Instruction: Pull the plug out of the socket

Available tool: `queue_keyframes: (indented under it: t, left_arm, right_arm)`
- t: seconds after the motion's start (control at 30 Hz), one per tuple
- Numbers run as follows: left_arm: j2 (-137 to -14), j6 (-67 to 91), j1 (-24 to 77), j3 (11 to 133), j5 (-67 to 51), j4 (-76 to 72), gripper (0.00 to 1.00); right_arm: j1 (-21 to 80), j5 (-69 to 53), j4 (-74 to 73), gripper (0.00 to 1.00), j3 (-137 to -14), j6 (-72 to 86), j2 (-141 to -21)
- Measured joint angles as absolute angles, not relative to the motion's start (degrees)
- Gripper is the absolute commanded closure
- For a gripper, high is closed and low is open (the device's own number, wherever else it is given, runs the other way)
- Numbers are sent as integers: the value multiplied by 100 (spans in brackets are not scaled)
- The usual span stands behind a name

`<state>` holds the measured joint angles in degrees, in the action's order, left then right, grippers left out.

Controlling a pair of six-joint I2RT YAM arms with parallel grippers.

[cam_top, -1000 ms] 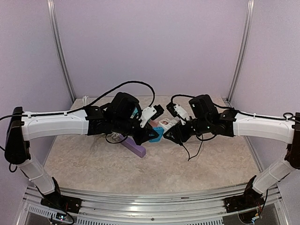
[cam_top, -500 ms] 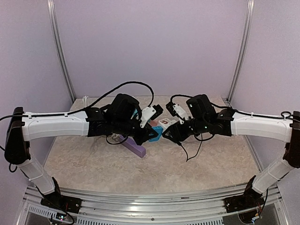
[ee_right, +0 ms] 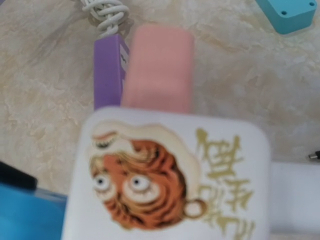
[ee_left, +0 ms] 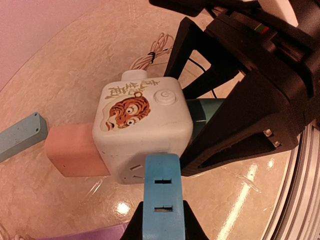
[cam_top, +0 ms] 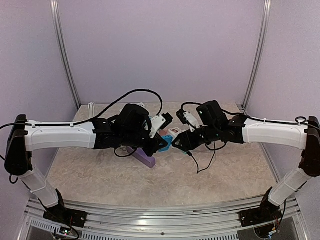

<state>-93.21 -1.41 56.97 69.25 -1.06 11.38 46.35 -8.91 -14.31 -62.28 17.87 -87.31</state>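
Note:
The socket [ee_left: 142,127] is a white cube with a tiger sticker [ee_right: 145,185]. A blue plug [ee_left: 161,200] butts against its near face, and my left gripper [ee_left: 161,222] is shut on that plug, one black finger on each side. A pink plug [ee_left: 75,155] sticks out of the cube's left face [ee_right: 159,65]. My right gripper [cam_top: 179,141] holds the cube from the other side; its black fingers [ee_left: 235,145] flank it. In the top view the blue plug [cam_top: 165,142] sits between the two wrists. The right wrist view shows none of its own fingers.
A purple power strip [cam_top: 144,157] lies on the marble-patterned table under the left wrist [ee_right: 107,70]. A teal block [ee_left: 20,135] lies to the left. A coiled white cable [ee_left: 150,52] lies behind the cube. A thin black wire [cam_top: 200,162] trails under the right arm.
Both wrists have edged a little to the left, still joined at the cube and blue plug. Neither grip has changed.

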Motion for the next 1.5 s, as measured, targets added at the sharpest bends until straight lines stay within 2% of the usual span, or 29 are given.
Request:
queue_keyframes:
  t: [0.2, 0.77, 1.5]
  left_arm:
    - [-9321, -145, 5686, 6925, -198, 1155, 100]
    - [-9308, -204, 5441, 6991, -1396, 1286, 100]
    - [-9037, -117, 5474, 6694, -733, 902, 100]
  right_arm:
    - [4604, -1007, -1391, 100, -6178, 1658, -8711]
    - [4595, -1286, -1345, 100, -5811, 917, -8263]
    - [4639, -1048, -1105, 100, -6042, 1918, -8508]
